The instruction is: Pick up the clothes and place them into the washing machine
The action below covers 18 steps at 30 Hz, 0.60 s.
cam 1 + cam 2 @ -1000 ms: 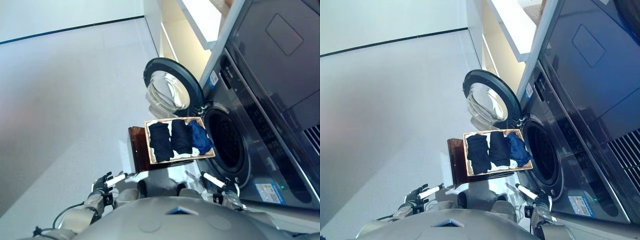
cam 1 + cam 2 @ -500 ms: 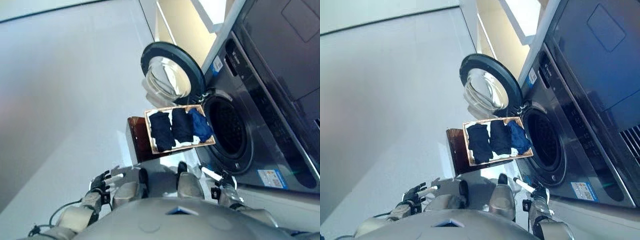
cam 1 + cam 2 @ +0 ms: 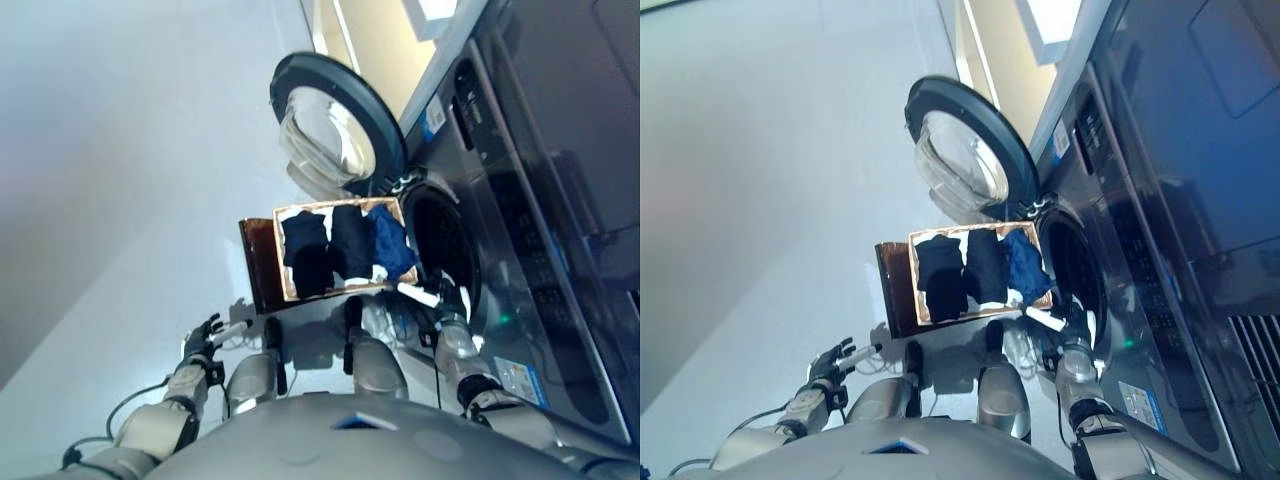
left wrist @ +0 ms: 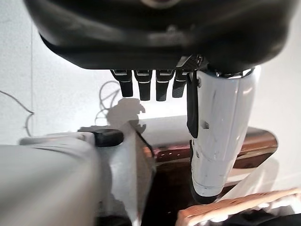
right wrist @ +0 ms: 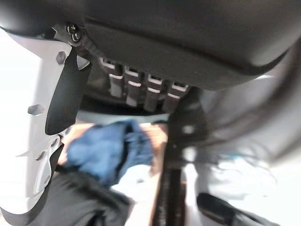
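Fingers [image 5: 141, 92] relaxed, right hand [image 3: 445, 303] now nearer clothes [image 3: 340, 245]

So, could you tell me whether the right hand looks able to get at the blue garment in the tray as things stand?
Probably yes: the right hand is open at the tray corner nearest the blue garment, with nothing between them.

We see the tray [image 3: 281, 258] just left of the washing machine [image 3: 520, 230] drum opening, resting on a stool [image 3: 256, 264]. Three clothes [image 3: 345, 245] lie in it side by side. The machine's door [image 3: 335, 125] stands behind the tray.
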### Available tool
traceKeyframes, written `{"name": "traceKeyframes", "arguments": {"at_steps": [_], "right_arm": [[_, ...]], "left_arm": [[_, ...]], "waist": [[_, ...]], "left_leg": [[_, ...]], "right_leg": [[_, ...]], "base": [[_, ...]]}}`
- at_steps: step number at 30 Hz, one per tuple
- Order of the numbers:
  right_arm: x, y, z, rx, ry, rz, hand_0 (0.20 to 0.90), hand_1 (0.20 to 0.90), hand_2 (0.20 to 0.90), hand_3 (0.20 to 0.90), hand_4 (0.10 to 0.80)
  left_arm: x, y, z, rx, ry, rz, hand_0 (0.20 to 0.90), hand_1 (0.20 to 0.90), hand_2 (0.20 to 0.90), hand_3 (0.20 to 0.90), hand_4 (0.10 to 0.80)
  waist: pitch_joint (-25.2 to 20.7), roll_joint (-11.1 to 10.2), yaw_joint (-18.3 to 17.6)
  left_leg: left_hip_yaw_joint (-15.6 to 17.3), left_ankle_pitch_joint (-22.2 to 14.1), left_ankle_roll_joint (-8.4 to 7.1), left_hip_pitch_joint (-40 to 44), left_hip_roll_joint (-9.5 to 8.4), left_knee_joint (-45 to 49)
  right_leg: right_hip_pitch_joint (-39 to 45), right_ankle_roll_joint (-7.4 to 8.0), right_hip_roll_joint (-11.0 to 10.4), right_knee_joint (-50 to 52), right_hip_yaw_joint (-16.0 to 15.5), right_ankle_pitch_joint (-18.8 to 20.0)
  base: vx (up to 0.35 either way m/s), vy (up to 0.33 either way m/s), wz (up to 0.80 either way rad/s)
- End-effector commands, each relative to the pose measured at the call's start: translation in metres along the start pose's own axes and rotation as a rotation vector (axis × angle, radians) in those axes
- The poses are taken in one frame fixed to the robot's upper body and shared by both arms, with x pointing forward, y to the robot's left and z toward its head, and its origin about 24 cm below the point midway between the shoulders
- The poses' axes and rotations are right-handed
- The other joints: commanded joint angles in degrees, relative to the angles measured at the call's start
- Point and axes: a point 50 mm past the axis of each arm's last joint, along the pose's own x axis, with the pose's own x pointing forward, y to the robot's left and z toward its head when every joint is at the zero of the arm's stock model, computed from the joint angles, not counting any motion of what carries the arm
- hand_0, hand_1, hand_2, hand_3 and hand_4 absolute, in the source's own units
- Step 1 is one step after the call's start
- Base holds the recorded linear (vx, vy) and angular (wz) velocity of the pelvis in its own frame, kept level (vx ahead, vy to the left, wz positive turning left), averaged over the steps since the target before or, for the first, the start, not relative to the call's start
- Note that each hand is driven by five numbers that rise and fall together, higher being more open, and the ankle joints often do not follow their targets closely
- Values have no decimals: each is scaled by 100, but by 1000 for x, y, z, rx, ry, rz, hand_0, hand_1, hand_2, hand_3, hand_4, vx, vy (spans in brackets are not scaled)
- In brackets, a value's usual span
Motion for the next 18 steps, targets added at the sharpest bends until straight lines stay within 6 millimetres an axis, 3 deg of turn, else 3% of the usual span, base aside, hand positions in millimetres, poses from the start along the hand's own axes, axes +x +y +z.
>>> {"name": "traceKeyframes", "arguments": {"at_steps": [1, 6, 7, 11, 18], "right_arm": [[16, -6, 65, -47, -267, -40, 900, 900, 900, 900, 800], [26, -7, 84, -174, -296, -58, 900, 900, 900, 900, 800], [33, -12, 94, -216, -288, -88, 900, 900, 900, 900, 800], [44, -28, 101, -311, -223, -159, 900, 900, 900, 900, 800], [50, -48, 123, -407, -235, -254, 900, 900, 900, 900, 800]], "left_arm": [[5, 11, 27, -23, -106, 66, 900, 900, 900, 900, 800], [7, 1, 33, -3, -120, 43, 900, 900, 900, 900, 800], [8, -4, 38, 5, -132, 31, 900, 900, 900, 900, 800], [10, -12, 42, 15, -136, 11, 900, 900, 900, 900, 800], [9, -25, 46, 20, -156, -29, 900, 900, 900, 900, 800]], "waist": [[281, -83, 88], [322, 11, 169], [368, 68, 219], [466, 178, 331], [580, 336, 408]], "left_leg": [[-70, -93, -201, -148, -13, 128], [-103, -53, -221, -263, -46, 73], [-106, -61, -229, -351, -79, 114], [-128, -65, -244, -524, -141, 204], [-124, -56, -268, -729, -181, 324]], "right_leg": [[-290, 255, -347, 675, 111, -348], [-407, 276, -425, 677, 77, -306], [-468, 278, -467, 703, 66, -294], [-565, 267, -530, 720, 53, -239], [-720, 250, -544, 739, 55, -218]], "base": [[-44, -12, 8], [-6, 7, 10], [0, 0, 0], [-14, -1, 17], [-4, -1, 7]]}}
